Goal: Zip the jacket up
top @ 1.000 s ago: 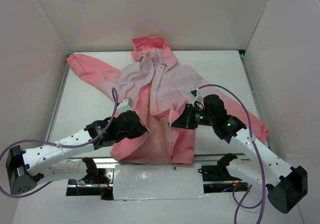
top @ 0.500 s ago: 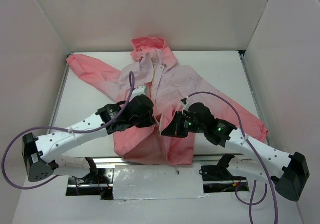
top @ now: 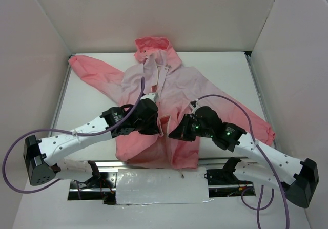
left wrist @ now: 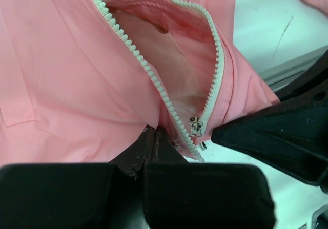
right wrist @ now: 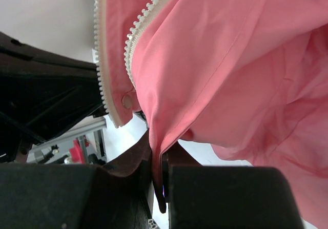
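Pink cloth at the hem is where both your arms meet, at the near edge of the table (top: 87, 98). Your left pincer (left wrist: 151, 139) is pinched shut on a fold of the jacket (top: 177, 83) just beside the white zipper teeth (left wrist: 136, 60); your right pincer (right wrist: 158, 160) is clamped on the opposite front panel, a thin pleat of fabric between its jaws. The slider (left wrist: 196, 126) sits low, where the two rows of teeth meet, just beside the right pincer's tips and between the two pincers, so the right arm looks the nearer to it. Neither pincer holds it. From there the zipper line runs away from you, gaping open above the slider, up the pale chest to the hood (top: 152, 43) at the far wall. Only the left wrist view shows the slider; the right wrist view shows a snap button (right wrist: 126, 102) by the teeth instead, and the overhead view hides both grips under the arms, though it alone shows the whole garment lying on the table, sleeves spread
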Tool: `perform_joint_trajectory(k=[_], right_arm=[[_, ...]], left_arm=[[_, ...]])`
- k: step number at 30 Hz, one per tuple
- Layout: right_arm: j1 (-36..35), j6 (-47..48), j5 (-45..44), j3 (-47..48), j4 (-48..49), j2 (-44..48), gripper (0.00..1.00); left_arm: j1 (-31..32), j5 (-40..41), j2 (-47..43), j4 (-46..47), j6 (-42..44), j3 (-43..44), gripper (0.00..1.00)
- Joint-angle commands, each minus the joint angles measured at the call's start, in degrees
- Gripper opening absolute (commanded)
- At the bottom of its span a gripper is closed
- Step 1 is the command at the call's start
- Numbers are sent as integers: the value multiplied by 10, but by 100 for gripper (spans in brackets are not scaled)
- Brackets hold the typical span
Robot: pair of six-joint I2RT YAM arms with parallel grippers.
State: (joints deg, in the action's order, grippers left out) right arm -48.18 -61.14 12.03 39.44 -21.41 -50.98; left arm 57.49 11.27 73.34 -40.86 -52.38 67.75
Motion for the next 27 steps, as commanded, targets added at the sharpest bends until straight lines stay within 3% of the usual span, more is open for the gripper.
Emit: perform_joint_trajectory(k=[1,3,4,5,7,12,15,16,19,27], right_arm=[[-7,-13,-30,27,-18,14,0],[-8,-6,-81,62,-86,-8,0],[-7,-1,-97,63,-103,-8,0],[-7,5,-111,84,-118,-19,0],[-5,16,-142,98,-145,-22,0],[-2,23,-198,98,-192,-5,0],[6,30,-207,89,-199,7,0],[7,34,-212,86,-205,9,0],[18,45,-234,84,-224,6,0],[72,76,-210,37,-198,45,0]], left_arm=[[-2,-28,-7,19,30,2,1],[-2,-44,-18,26,35,-15,20],[-1,-48,-18,28,35,-15,21],[-2,-54,-29,30,32,-30,31],[-1,-67,-44,40,25,-53,38],[5,-117,-98,56,-15,-177,34],[9,-121,-137,57,-46,-233,43],[9,-124,-154,64,-58,-241,53],[10,-112,-153,88,-107,-217,70],[20,-105,-30,234,-268,-196,77]])
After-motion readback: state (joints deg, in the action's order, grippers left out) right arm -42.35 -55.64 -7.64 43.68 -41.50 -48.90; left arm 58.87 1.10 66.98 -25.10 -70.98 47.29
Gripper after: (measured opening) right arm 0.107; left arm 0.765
